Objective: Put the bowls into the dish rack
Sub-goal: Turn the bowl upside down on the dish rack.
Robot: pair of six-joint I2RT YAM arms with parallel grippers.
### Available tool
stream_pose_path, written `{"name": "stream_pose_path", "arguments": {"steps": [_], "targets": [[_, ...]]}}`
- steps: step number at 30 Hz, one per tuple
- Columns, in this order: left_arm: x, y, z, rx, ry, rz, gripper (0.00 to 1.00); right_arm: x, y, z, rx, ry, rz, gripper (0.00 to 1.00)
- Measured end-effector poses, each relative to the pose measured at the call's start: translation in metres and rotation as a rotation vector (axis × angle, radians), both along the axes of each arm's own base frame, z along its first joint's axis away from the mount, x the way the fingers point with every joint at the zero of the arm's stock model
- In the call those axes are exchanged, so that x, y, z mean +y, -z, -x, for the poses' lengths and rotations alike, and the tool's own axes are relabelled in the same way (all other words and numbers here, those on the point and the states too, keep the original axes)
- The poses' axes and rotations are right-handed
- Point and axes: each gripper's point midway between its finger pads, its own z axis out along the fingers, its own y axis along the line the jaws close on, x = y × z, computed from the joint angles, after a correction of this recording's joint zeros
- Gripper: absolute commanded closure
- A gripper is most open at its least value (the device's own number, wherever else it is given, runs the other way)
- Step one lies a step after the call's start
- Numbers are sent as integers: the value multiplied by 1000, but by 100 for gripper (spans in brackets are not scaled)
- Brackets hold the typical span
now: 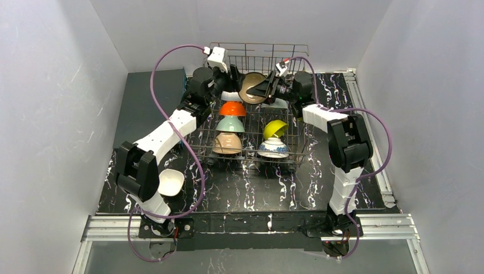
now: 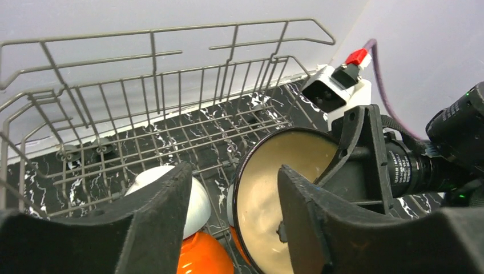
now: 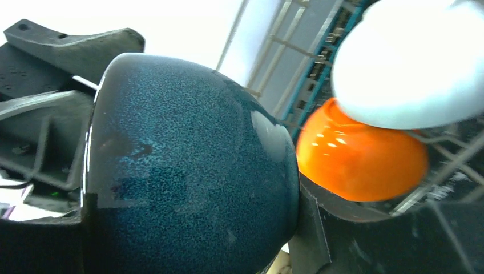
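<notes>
The right pincer (image 1: 264, 85) pinches the dark blue bowl (image 3: 188, 171) at the back of the dish rack (image 1: 259, 57), with one finger inside its tan hollow. We cannot tell if the bowl touches the wires. In the right wrist view the bowl fills most of the picture and hides the pincer's tips.

The left pincer (image 2: 234, 168) is spread apart and holds nothing. It is just above a white bowl (image 2: 200, 208) that stands in the rack. Its fingers cover most of that bowl and the orange bowl (image 2: 205, 257) next to it. From above, the arms hide the white bowl only partly.

A second white dish (image 1: 170, 182) sits on the table (image 1: 245, 188), beside the left arm.
</notes>
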Motion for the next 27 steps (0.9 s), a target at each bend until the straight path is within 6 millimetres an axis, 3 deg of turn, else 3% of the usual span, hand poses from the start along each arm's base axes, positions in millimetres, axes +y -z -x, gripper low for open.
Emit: {"name": "stream_pose_path", "arguments": {"steps": [6, 13, 19, 23, 27], "targets": [[13, 6, -5, 27, -48, -15, 30, -9, 23, -26, 0, 88, 176, 99], [24, 1, 3, 33, -71, -51, 28, -22, 11, -61, -117, 196, 383, 99], [44, -12, 26, 17, -101, -94, 27, -44, 10, -95, -247, 312, 624, 99], [57, -9, 39, 25, -115, -148, 26, -63, 29, -117, -322, 390, 827, 99], [66, 13, 46, 87, -130, -228, 25, -78, 59, -131, -382, 438, 1038, 99]]}}
